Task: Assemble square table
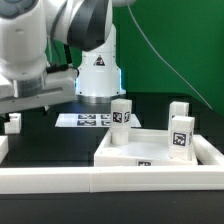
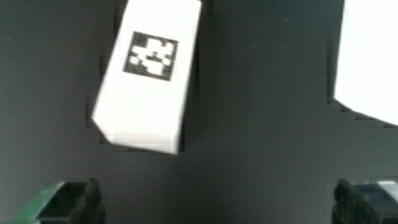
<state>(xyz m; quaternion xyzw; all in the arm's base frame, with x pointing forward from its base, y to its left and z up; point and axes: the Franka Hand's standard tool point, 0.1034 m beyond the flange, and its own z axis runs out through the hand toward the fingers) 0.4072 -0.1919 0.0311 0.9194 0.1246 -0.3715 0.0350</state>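
Observation:
The square table slab (image 1: 150, 150) lies flat at the exterior view's right, white with raised rims. Two tagged white legs (image 1: 122, 113) (image 1: 182, 135) stand on or by it, and a third (image 1: 178, 112) stands behind. A fourth leg (image 1: 13, 122) sits on the black surface at the far left, under the arm's hand (image 1: 35, 90). In the wrist view this leg (image 2: 151, 75) lies long and tagged on the dark surface. My gripper (image 2: 217, 200) is open above it, fingertips (image 2: 71, 200) wide apart, holding nothing.
The marker board (image 1: 85, 120) lies in front of the robot base (image 1: 97, 70). The long white rail (image 1: 90, 182) edges the front of the black surface. A white edge (image 2: 374, 80) shows beside the leg in the wrist view.

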